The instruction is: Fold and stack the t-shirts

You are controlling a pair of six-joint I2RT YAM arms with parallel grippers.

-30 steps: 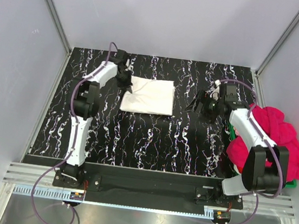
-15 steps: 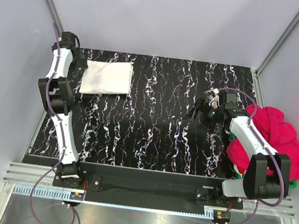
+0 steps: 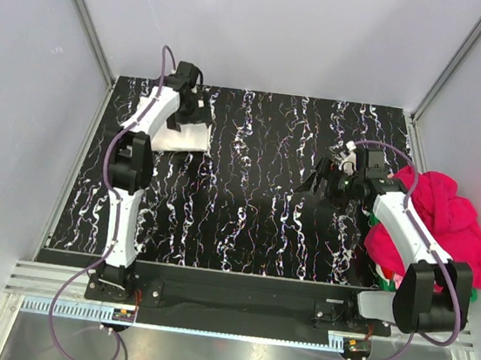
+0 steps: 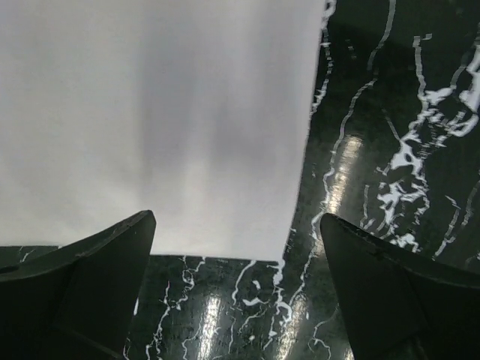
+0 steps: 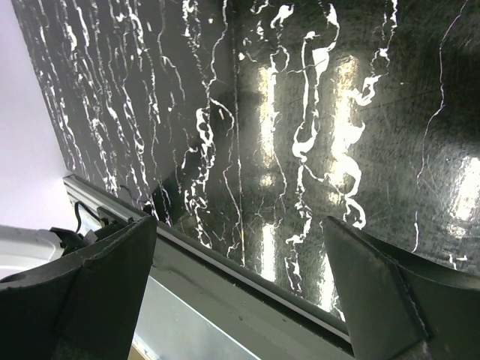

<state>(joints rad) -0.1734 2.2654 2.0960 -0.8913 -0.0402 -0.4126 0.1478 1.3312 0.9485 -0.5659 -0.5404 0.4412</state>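
A folded white t-shirt lies flat at the back left of the black marbled table, partly hidden by my left arm. In the left wrist view the white t-shirt fills the upper left, and its near edge lies between the fingers. My left gripper hovers open just above it with nothing held. A heap of magenta-pink t-shirts sits at the right edge. My right gripper stands open over bare table, left of that heap.
A green basket shows under the pink heap at the right. Grey walls close in the table on three sides. The right wrist view shows the table's metal edge rail.
My left gripper has opened and let go of the white t-shirt after carrying it from the table's middle to the back left. The right arm has barely moved.
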